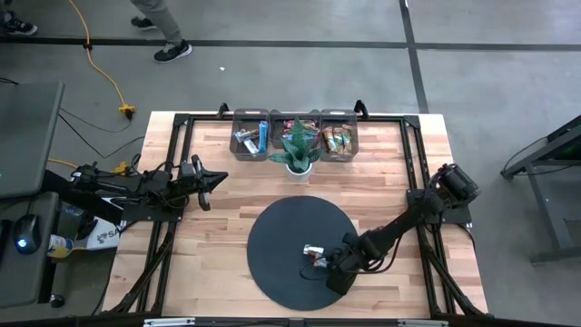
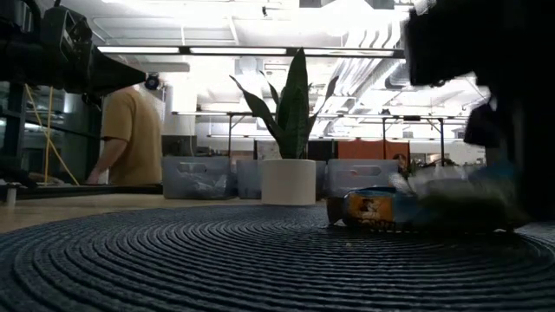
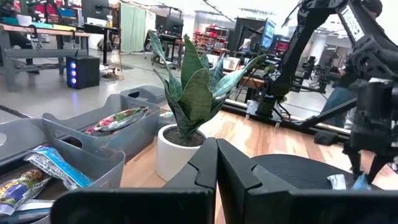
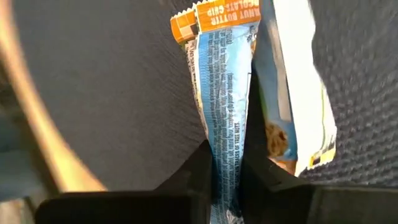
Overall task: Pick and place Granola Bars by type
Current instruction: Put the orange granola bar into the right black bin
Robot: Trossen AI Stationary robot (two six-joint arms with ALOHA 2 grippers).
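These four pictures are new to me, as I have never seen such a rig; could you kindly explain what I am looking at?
It is a robot with two dark arms at a wooden table. One picture looks straight down, one looks level across the table top, and two come from cameras on the arms' wrists. On the table lie a round dark mat, a potted plant and grey bins already holding wrapped granola bars. The right claw is down on the mat, shut on a blue granola bar; a second bar lies beside it. The left claw is shut and waits at the table's left edge. A person stands in the room behind.
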